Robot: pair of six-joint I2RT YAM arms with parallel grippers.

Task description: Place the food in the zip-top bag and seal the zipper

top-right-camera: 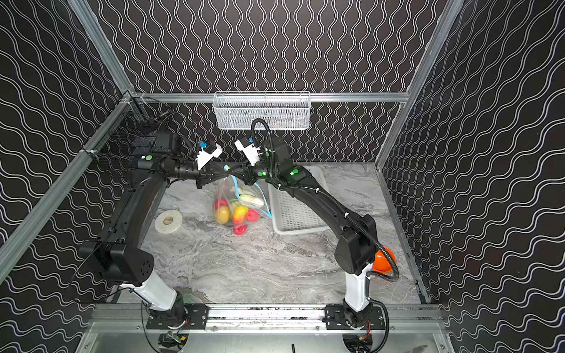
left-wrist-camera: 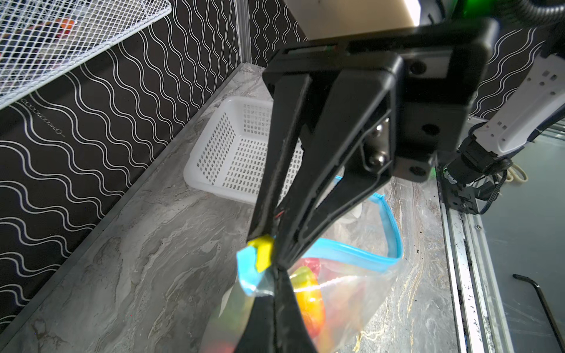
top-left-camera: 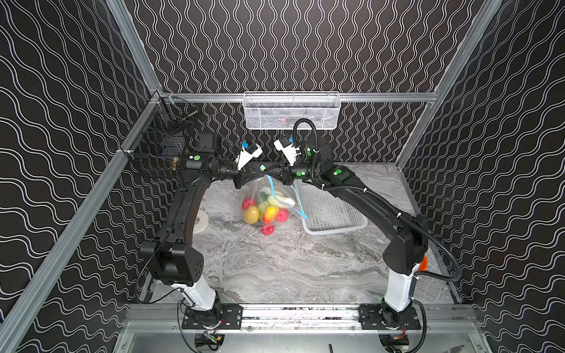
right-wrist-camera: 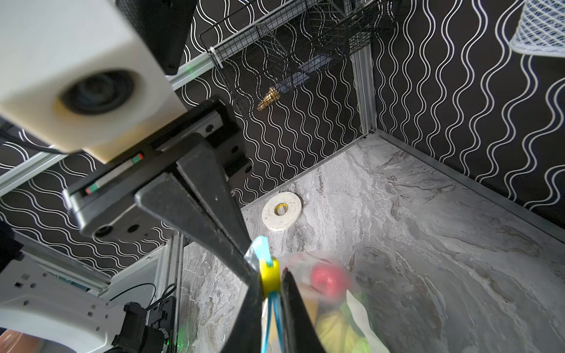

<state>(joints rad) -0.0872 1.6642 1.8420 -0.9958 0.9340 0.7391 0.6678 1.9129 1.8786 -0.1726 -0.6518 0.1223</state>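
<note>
Pinching zip-top bag (top-left-camera: 254,195) corner in left gripper (left-wrist-camera: 276,275), slider tab (left-wrist-camera: 263,252) in right gripper (right-wrist-camera: 272,279); best dragging slow, keeping zipper (left-wrist-camera: 351,250) taut.

Wavy-patterned black walls (top-left-camera: 305,45), grey marble tabletop (top-left-camera: 290,269)

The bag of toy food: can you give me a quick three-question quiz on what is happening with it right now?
1. True or false: the zip-top bag lies flat, untouched by either arm.
2. What sits between the right gripper's jaws? A) the yellow slider B) a tape roll C) the white basket
3. Fill in: the blue zipper along the mouth is ____ (open or sealed).
Key: 1 false, the left gripper pinches its raised top corner; 2 A; 3 open.
</note>
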